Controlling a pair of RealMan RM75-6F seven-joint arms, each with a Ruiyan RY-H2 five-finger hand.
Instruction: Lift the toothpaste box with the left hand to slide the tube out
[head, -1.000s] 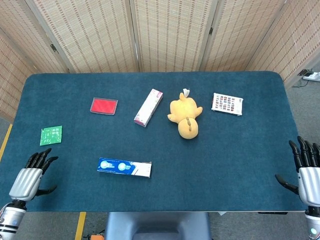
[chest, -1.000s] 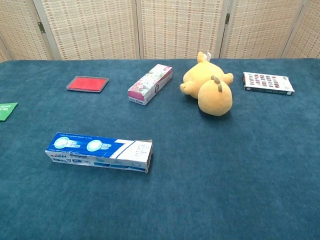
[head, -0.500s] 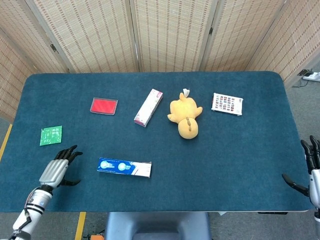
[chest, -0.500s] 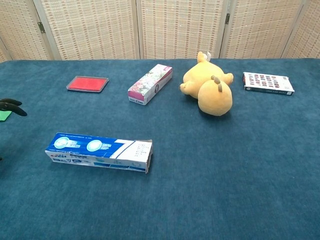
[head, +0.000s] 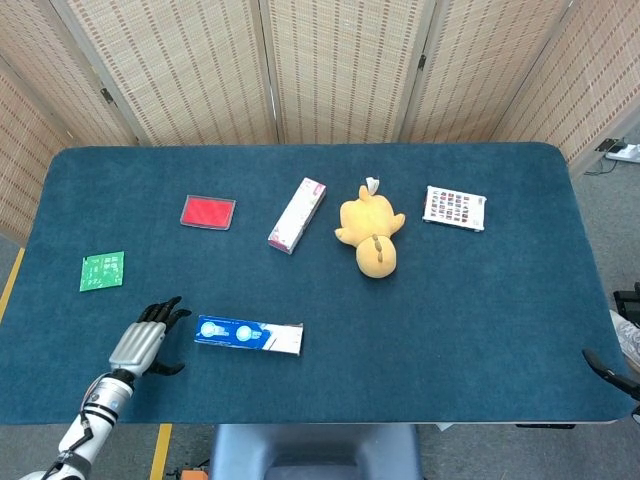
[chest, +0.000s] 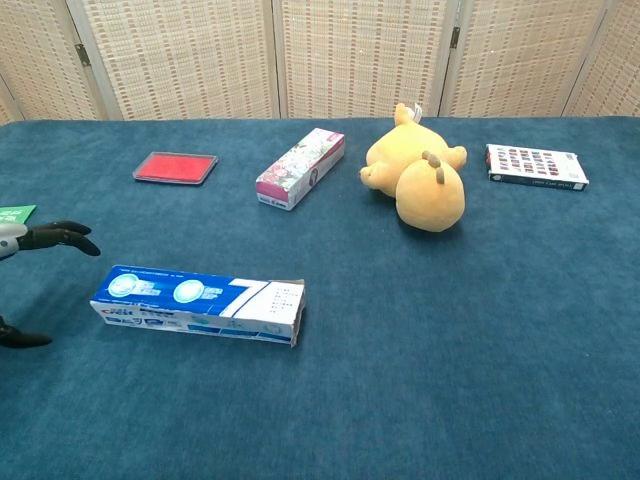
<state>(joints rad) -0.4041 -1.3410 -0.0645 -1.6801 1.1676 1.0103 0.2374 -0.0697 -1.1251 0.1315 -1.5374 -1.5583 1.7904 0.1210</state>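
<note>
The blue and white toothpaste box (head: 249, 335) (chest: 197, 304) lies flat near the table's front edge, its open end facing right. No tube shows outside it. My left hand (head: 147, 338) (chest: 32, 240) hovers just left of the box's closed end, fingers spread and apart, holding nothing. Only the edge of my right hand (head: 622, 345) shows at the far right, off the table corner; its fingers are cut off by the frame.
Behind the box lie a red flat case (head: 208, 212), a pink flowered box (head: 297, 214), a yellow plush toy (head: 370, 235) and a patterned card box (head: 454, 208). A green card (head: 102, 271) sits at the left, behind my left hand.
My left hand has moved right and inward, from the table's front left corner to just beside the toothpaste box. My right hand has moved right and up, partly out of view at the right edge.
</note>
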